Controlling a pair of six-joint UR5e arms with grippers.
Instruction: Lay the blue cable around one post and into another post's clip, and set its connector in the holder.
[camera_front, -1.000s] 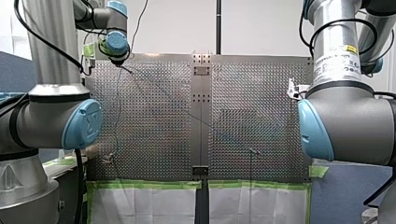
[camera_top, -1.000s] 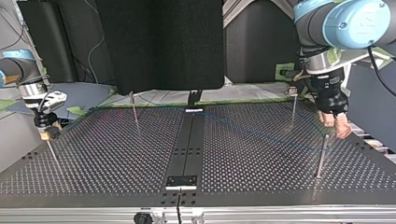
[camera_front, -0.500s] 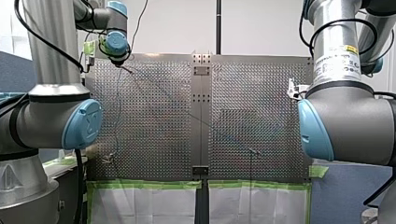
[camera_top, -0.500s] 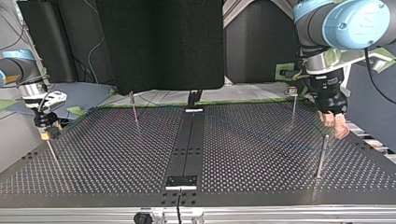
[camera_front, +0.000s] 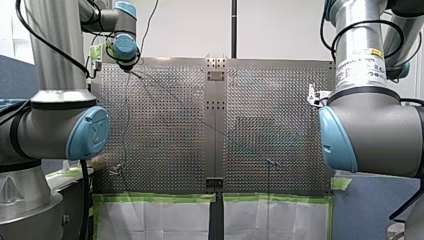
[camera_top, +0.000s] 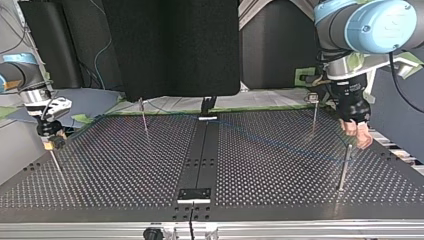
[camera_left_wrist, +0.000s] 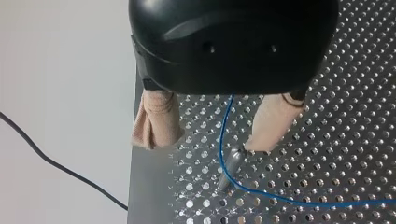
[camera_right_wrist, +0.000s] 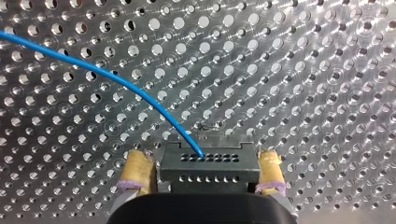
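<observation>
The blue cable (camera_left_wrist: 220, 140) runs down between the beige pads of my left gripper (camera_left_wrist: 215, 137), which is open. It bends past a thin metal post (camera_left_wrist: 232, 161) just ahead of the fingers and leads away across the board. At the top view's right, that gripper (camera_top: 357, 134) hangs over the post (camera_top: 345, 167). The cable (camera_right_wrist: 140, 88) ends in a black connector (camera_right_wrist: 208, 165) that is held above the board. My right gripper (camera_right_wrist: 204, 172) is closed, its yellow pads on either side of the connector. This gripper (camera_top: 51, 141) is low at the top view's left.
Two more thin posts (camera_top: 143, 117) (camera_top: 314, 115) stand at the back of the perforated board (camera_top: 125, 170) in the top view. A dark centre strip (camera_top: 200, 160) with a small plate divides the board. The arm bodies (camera_front: 55, 130) fill the front view's sides.
My left wrist has shifted and turned slightly over its post. The right arm and the cable have kept their places.
</observation>
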